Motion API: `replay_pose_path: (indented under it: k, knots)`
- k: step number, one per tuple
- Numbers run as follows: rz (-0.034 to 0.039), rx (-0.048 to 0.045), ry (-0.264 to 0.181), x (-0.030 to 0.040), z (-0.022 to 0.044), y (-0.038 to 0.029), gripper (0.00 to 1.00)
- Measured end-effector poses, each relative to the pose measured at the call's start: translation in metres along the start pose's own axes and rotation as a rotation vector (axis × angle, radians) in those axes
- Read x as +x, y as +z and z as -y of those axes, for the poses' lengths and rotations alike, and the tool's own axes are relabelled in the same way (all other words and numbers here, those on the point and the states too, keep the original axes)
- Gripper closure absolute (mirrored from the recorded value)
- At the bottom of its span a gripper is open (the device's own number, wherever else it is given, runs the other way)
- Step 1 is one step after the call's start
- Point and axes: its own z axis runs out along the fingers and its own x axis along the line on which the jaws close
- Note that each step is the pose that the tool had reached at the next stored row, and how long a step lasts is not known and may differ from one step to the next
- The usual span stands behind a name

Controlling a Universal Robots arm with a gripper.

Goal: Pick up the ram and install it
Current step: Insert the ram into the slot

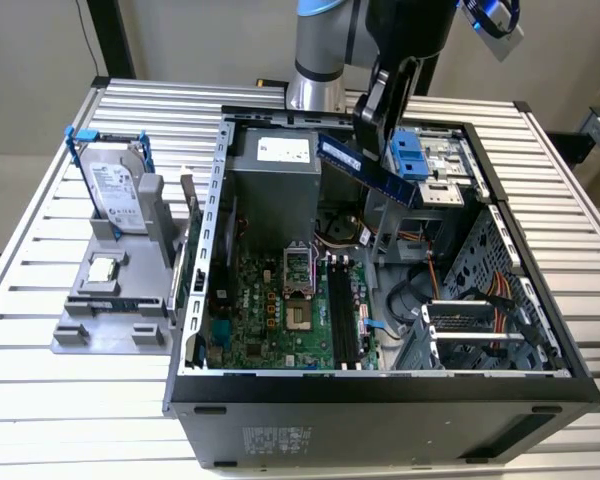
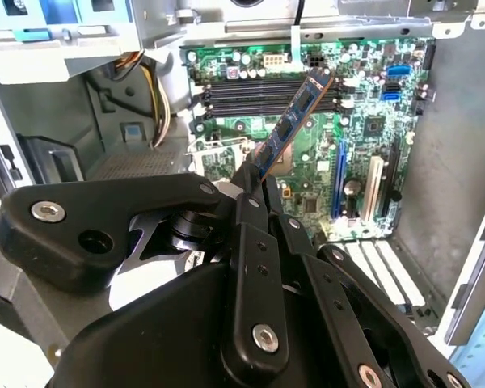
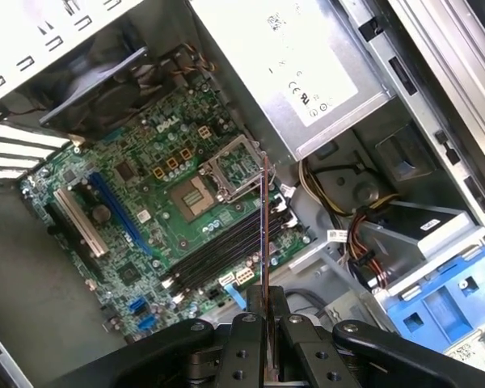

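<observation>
My gripper (image 1: pixel 374 148) hangs over the open computer case (image 1: pixel 195 300), shut on the ram (image 1: pixel 342 156). The ram is a long dark blue stick, held tilted above the case's back part, near the power supply and the blue drive cage. In the second wrist view the ram (image 2: pixel 299 109) sticks out from the gripper (image 2: pixel 255 176) toward the motherboard's black memory slots (image 2: pixel 259 87). The first wrist view shows the ram (image 3: pixel 265 226) edge-on, rising from the gripper (image 3: pixel 265 305) with the memory slots (image 3: pixel 218 255) well below it. In the exterior view the slots (image 1: pixel 342 315) lie lower in the case.
A grey power supply (image 1: pixel 275 180) and a blue drive cage (image 1: pixel 408 158) flank the held stick. Cables (image 1: pixel 480 295) fill the case toward the exterior view's right. On the slatted table (image 1: pixel 40 400), a grey fixture (image 1: pixel 100 325) carries a silver hard drive (image 1: pixel 113 188) and a square processor chip (image 1: pixel 102 268).
</observation>
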Motion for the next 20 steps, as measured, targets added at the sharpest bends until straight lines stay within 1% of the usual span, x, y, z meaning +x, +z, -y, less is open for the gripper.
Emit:
replay_pose_path:
  k: [20]
  knots:
    - [0.0016,-0.0001,0.130,0.0000,0.0000,0.0000,1.00]
